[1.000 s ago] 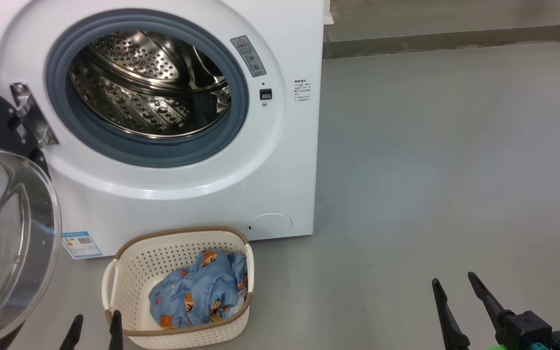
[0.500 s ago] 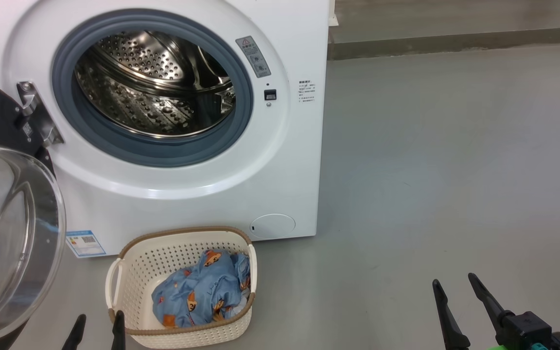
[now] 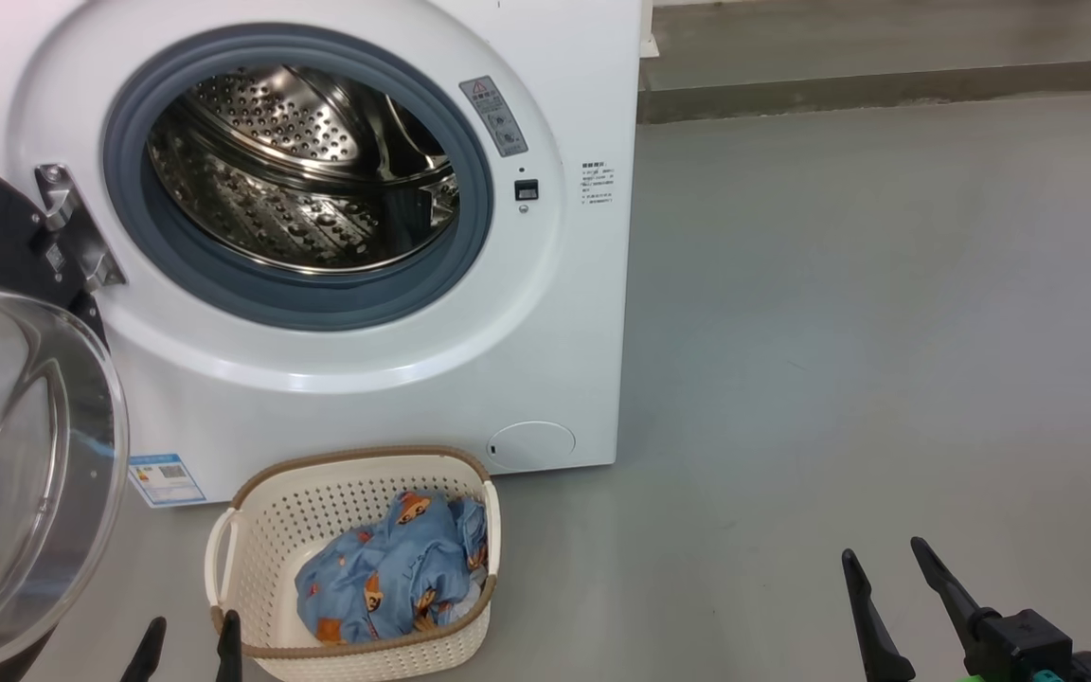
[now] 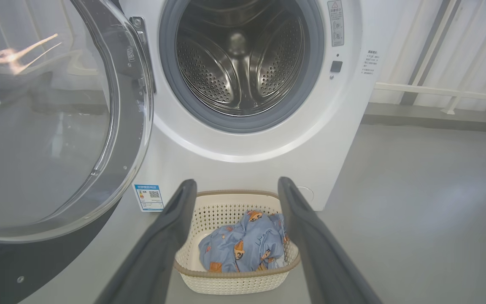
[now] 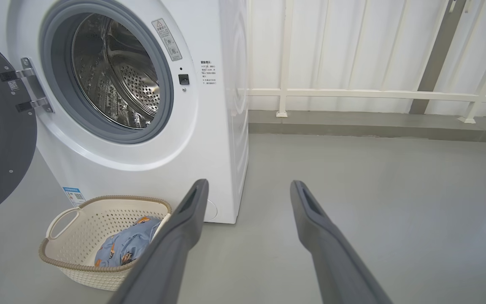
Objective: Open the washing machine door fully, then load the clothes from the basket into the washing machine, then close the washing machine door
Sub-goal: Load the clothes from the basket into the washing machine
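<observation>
Washing machine (image 3: 545,313) is the biggest thing in front of me, a big white box with its shiny steel drum (image 3: 299,180) showing, and I see nothing inside it. The washing machine door (image 3: 25,474) hangs out on my left, black with a fat glass bowl, well away from the hole, so I think the opening part is done. The basket (image 3: 356,457) sits on the grey floor (image 3: 839,332) just in front of the machine, below the hole. The clothes (image 3: 389,564) lie in it, a soft blue bundle with little orange animals, toward its right side. Loading comes next, I think. What could go wrong? The basket looks light, so if I reach badly I may hook its rim and tip the whole thing. The bundle is floppy, so a piece may slip out and drop on the floor, or hang over the grey rubber ring (image 3: 299,301) and get pinched when the door shuts. The door is near my left arm, so a wide swing may bump it. The left gripper (image 3: 191,620) hovers at the near edge of the basket, fingers spread wide apart, holding nothing. The right gripper (image 3: 884,549) hangs over bare floor, well apart from the basket, fingers spread too, and empty.
</observation>
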`<state>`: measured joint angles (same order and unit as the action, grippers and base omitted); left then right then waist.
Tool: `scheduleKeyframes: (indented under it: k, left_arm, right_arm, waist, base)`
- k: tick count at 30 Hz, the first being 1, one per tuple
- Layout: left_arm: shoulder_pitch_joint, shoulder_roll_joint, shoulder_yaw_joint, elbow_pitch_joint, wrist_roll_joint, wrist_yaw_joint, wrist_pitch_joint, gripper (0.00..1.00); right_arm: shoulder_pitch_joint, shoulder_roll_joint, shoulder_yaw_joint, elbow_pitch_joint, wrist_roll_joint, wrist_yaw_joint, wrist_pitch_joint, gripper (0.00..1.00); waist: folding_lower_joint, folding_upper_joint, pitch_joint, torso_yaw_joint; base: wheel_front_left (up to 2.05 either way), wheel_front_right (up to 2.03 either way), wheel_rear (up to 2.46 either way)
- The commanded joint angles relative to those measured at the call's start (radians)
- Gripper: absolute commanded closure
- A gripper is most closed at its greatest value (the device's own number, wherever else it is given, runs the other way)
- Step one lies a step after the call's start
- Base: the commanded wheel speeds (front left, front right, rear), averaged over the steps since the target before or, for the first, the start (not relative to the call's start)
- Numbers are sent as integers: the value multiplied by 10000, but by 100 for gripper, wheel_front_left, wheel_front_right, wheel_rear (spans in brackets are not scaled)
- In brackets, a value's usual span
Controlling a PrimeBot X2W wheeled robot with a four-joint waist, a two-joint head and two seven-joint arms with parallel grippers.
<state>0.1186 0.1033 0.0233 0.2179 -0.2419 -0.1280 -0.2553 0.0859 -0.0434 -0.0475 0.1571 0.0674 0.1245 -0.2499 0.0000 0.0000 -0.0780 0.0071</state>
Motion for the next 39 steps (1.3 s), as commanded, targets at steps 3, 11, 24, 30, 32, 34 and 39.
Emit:
scheduleKeyframes:
  k: [3,11,24,30,32,34,39]
  left_arm:
    - [-450,155,373,-150,133,-27,-65,0]
    - [-500,115,456,-106,197,-27,-65,0]
    - [-466,4,734,-487,349,-27,-65,0]
    - [-364,39,616,-509,329,-27,-65,0]
    - [-352,65,572,-484,303,-27,-65,0]
    - [-344,68,562,-487,306,-27,-65,0]
    - [-314,68,514,-502,284,-27,-65,0]
  right_arm:
    - [-276,-68,251,-197,67,62,-118,0]
    - [-258,-68,310,-156,106,62,-118,0]
    - [-282,-68,378,-105,129,62,-118,0]
    - [-275,-68,425,-43,175,62,-118,0]
    - [-268,-68,430,-23,180,62,-118,0]
    - [-267,-68,431,-11,182,62,-118,0]
    - [-255,-68,448,4,168,62,-118,0]
  waist:
    - [0,0,14,7]
    - [0,0,33,29]
    - [0,0,172,25]
    - [0,0,146,4]
    - [0,0,135,-2]
    - [0,0,130,-7]
    - [0,0,108,-10]
  base:
    - [84,-84,0]
    - [159,-159,0]
    - [161,-161,0]
    - [37,-37,0]
    - [0,0,0]
    - [0,0,0]
    - [0,0,0]
